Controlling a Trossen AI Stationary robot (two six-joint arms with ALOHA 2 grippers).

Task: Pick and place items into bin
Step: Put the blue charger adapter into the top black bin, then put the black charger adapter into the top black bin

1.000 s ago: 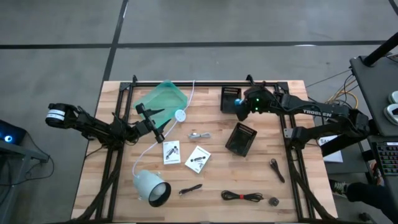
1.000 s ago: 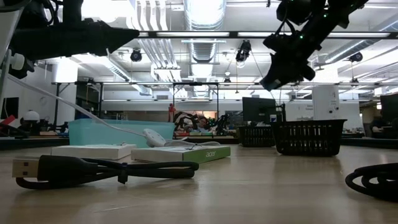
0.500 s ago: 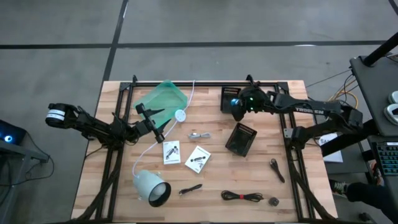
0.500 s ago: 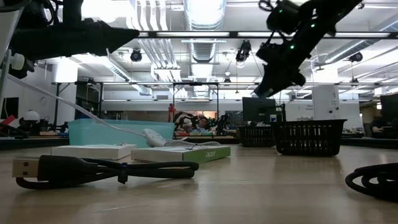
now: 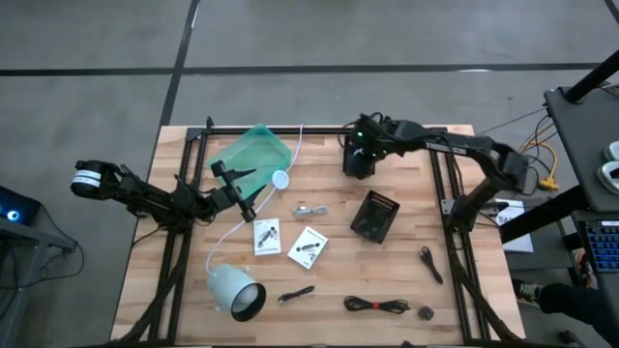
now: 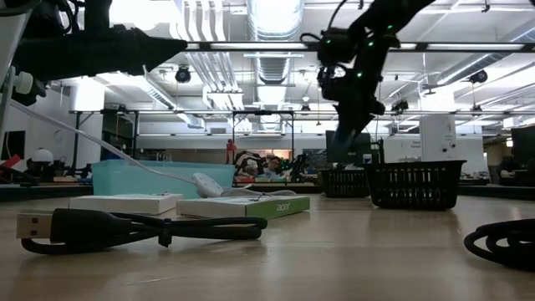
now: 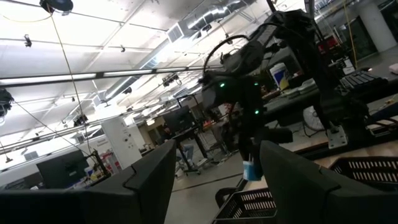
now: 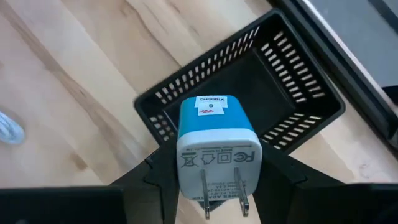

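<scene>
Above the table's far basket [image 8: 298,93], right pincer [image 8: 217,180] grips charger [image 8: 214,146].

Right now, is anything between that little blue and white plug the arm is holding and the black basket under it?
Nothing visible. The right gripper holds the charger plug above the open black basket, which looks empty inside.

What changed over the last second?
The right end effector, shut on a blue-and-white wall charger, swung toward the left arm's side and the table's far edge; it now hangs over the far black basket. The left end effector by the green bin, the cards and cables have not moved.
</scene>
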